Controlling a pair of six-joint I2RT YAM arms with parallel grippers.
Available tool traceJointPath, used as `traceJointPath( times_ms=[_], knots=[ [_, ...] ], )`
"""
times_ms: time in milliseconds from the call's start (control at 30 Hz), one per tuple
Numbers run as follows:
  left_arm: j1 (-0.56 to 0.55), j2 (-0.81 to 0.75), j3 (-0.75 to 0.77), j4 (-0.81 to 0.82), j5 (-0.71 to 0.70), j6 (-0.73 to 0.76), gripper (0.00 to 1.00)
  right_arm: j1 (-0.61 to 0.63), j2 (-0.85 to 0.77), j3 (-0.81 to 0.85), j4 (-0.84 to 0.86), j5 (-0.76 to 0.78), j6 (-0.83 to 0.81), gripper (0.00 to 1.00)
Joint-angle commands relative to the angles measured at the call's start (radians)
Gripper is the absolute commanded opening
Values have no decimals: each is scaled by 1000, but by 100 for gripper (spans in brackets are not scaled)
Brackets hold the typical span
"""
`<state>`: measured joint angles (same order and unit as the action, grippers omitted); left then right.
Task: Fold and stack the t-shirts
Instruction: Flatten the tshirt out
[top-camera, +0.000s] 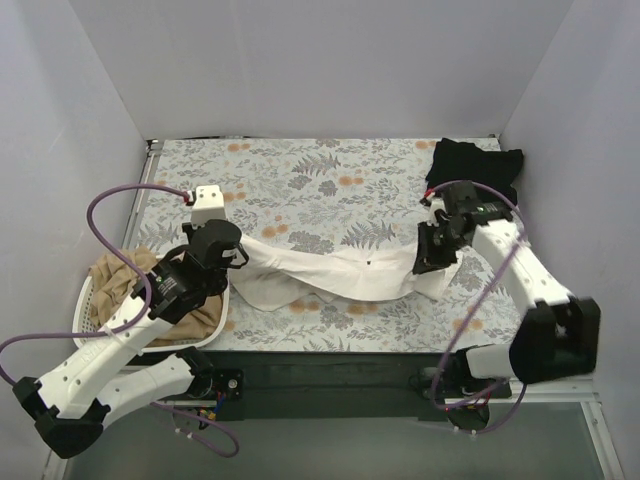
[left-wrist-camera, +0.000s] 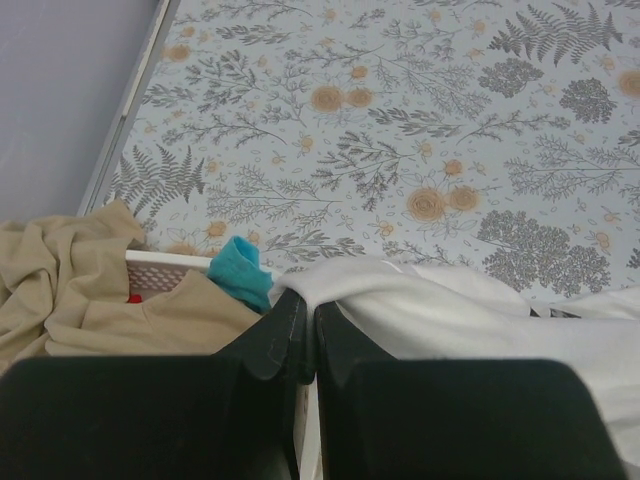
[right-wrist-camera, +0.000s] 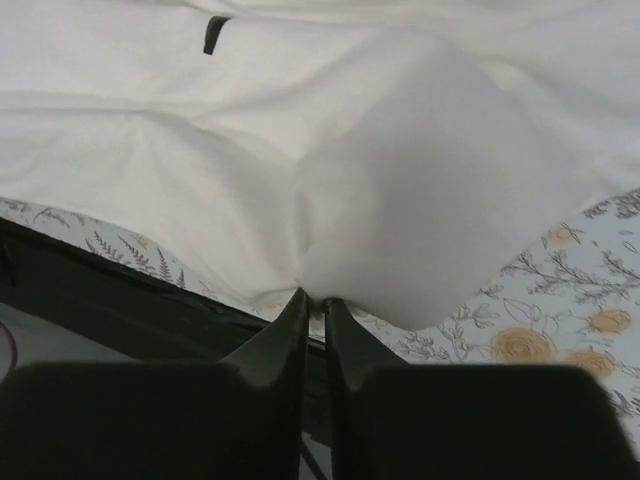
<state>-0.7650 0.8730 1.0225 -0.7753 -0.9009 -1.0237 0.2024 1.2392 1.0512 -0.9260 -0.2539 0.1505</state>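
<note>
The white t-shirt (top-camera: 340, 275) hangs stretched in a sagging band between my two grippers over the near half of the table. My left gripper (top-camera: 237, 250) is shut on its left end, seen in the left wrist view (left-wrist-camera: 400, 300) with the gripper (left-wrist-camera: 308, 305) pinching the cloth. My right gripper (top-camera: 428, 260) is shut on its right end; the right wrist view shows the gripper (right-wrist-camera: 315, 305) pinching the shirt (right-wrist-camera: 330, 150). The tan t-shirt (top-camera: 125, 285) lies in the basket at left, also in the left wrist view (left-wrist-camera: 80, 290). The black t-shirt (top-camera: 475, 165) lies at the back right.
A white perforated laundry basket (top-camera: 88, 300) sits at the near left edge, its rim in the left wrist view (left-wrist-camera: 165, 262), with a teal cloth (left-wrist-camera: 242, 270) in it. The floral tablecloth (top-camera: 330, 180) covers the table. Grey walls close in left, back and right.
</note>
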Motion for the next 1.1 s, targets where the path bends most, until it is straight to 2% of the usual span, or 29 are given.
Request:
traceJointPath(
  times_ms=[0, 100, 133, 200, 300, 367, 467, 500, 667, 833, 933, 1067],
  knots=[
    [12, -9, 2, 45, 23, 53, 0, -4, 246, 62, 55, -75, -62, 27],
    [16, 12, 5, 42, 33, 47, 0, -8, 385, 235, 81, 13, -31, 42],
    [18, 20, 7, 39, 31, 42, 0, -11, 408, 274, 99, 18, -2, 53],
    [20, 30, 13, 28, 27, 40, 0, -12, 451, 380, 107, 25, 20, 56],
    [23, 34, 21, 15, 22, 31, 0, -12, 439, 428, 115, 73, 63, 57],
    [23, 32, 19, 14, 22, 31, 0, -12, 399, 374, 125, 120, 61, 57],
    [24, 29, 8, 21, 22, 30, 0, -12, 263, 267, 138, 234, 58, 57],
    [26, 32, 5, 22, 25, 30, 0, -12, 184, 186, 139, 249, 55, 57],
    [27, 63, -7, 37, 53, 24, 0, -11, -6, -23, 150, 78, 57, 57],
    [32, 93, 1, 44, 71, -4, 0, -1, -60, -161, 162, 30, 78, 59],
    [35, 112, 16, 36, 76, -28, 0, 6, -50, -207, 179, 9, 95, 64],
    [46, 135, 45, 25, 85, -62, 0, 40, -31, -259, 231, 22, 133, 64]
  ],
)
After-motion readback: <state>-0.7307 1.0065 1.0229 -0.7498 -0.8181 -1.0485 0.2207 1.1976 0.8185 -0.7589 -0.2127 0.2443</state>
